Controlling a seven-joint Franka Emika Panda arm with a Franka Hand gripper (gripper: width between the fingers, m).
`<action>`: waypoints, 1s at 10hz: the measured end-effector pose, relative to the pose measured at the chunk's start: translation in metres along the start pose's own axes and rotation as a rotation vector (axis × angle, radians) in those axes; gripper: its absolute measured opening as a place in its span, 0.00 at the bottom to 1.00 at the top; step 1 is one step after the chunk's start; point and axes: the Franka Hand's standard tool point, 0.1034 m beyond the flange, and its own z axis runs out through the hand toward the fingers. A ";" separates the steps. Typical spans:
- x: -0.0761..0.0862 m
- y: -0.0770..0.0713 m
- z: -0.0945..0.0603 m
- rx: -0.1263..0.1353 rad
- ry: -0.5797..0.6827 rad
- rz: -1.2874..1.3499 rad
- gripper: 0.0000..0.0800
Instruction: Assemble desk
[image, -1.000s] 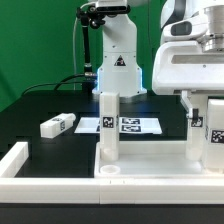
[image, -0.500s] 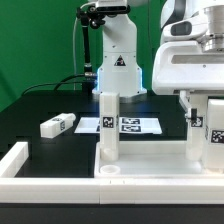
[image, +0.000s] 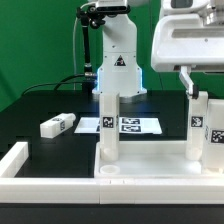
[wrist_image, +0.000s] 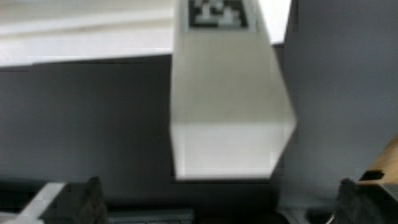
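Black table (image: 60, 105) before a green backdrop (image: 30, 40), white desk top (image: 150, 165) at the front, cut off at the right, three legs upright on it, left leg (image: 108, 125), two right legs (image: 203, 125), loose leg (image: 57, 126) lying near the marker board (image: 135, 125), gripper (image: 203, 88) over the right legs, jaws spread wide and clear of them, one finger out of frame, wrist view blurred.

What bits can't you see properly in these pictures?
- Exterior view: the fingers are partly cut off by the picture's right edge.
- Exterior view: an upright leg hides part of the marker board.
- Exterior view: the desk top runs off the right edge.
- Wrist view: the tag on another upright leg is blurred and cut by the picture's edge.
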 end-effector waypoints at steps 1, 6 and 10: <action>-0.001 0.001 0.001 -0.003 -0.004 -0.001 0.81; 0.003 0.017 0.001 -0.082 -0.356 0.032 0.81; 0.012 0.014 -0.005 -0.039 -0.428 0.176 0.81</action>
